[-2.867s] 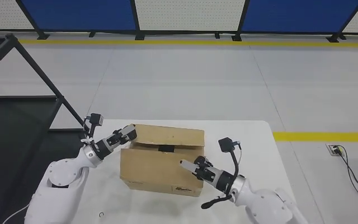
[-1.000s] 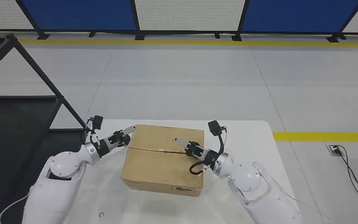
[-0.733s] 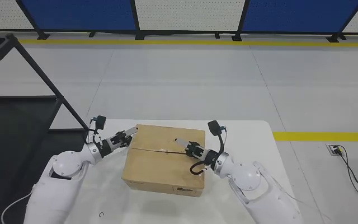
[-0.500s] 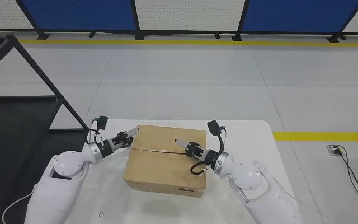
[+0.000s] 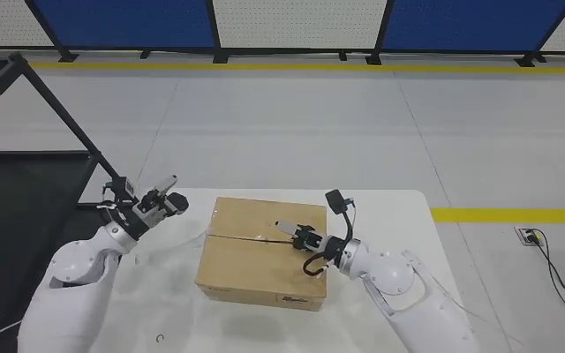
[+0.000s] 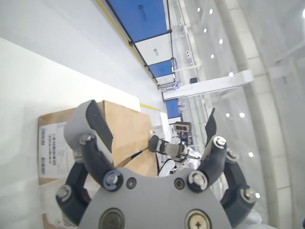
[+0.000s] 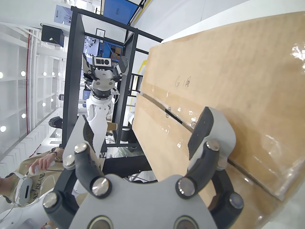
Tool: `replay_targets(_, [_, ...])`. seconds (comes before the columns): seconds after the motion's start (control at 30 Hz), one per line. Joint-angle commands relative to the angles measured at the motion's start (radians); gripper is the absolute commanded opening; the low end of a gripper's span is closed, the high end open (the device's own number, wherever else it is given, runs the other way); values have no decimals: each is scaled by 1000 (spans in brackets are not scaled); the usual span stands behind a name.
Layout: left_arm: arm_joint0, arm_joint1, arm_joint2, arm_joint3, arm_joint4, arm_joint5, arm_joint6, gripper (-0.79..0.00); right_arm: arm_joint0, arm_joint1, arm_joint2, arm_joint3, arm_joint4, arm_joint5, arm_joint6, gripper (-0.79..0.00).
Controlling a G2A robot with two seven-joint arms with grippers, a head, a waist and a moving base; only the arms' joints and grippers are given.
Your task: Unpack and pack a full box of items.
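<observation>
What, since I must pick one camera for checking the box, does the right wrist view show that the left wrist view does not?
Right wrist view, not the left: a handwritten mark on the box top, and a black frame behind. Left wrist view, not the right: the white label on the box's side. Both: the closed box with its top seam, the open left end effector and the open right end effector over the top.

Brown cardboard box (image 5: 260, 256) sat at centre of table (image 5: 397, 221), flaps shut, taped top seam running 9 to 3 o'clock.
</observation>
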Motion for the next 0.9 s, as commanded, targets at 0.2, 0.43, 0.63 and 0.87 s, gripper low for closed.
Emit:
replay_targets(0.2, [108,16,-97,-78,-201,122,-89,0,-15,13,65,-15,47,52,82,0])
replay_targets(0.43, [126,19,-107,-92,-233,174,-127,0,-13,20,87,-21,46,60,139,0])
replay_targets(0.63, [126,19,-107,-92,-233,174,-127,0,-9,21,84,-24,25,78,142,0])
replay_targets(0.87, [219,25,-138,-168,-225,165,-78,0,-9,21,84,-24,25,78,142,0])
